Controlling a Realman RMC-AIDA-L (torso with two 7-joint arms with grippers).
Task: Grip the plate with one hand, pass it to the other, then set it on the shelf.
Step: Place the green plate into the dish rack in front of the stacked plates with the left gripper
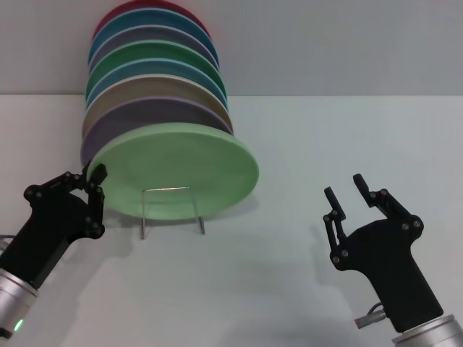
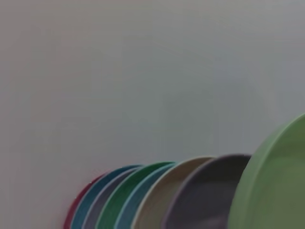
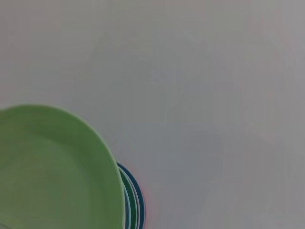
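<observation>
The light green plate (image 1: 181, 163) stands tilted at the front of a row of plates, behind the upright loop of the thin wire shelf (image 1: 170, 190). My left gripper (image 1: 95, 177) is at the plate's left rim, with one fingertip over the edge, shut on it. The plate also fills a corner of the left wrist view (image 2: 276, 181) and of the right wrist view (image 3: 52, 171). My right gripper (image 1: 346, 189) is open and empty, well to the right of the plate, above the table.
Several coloured plates (image 1: 155, 69) lean in a row behind the green one: lilac, beige, blue, darker green, teal and red. They also show in the left wrist view (image 2: 157, 200). The white table (image 1: 325, 130) runs back to a grey wall.
</observation>
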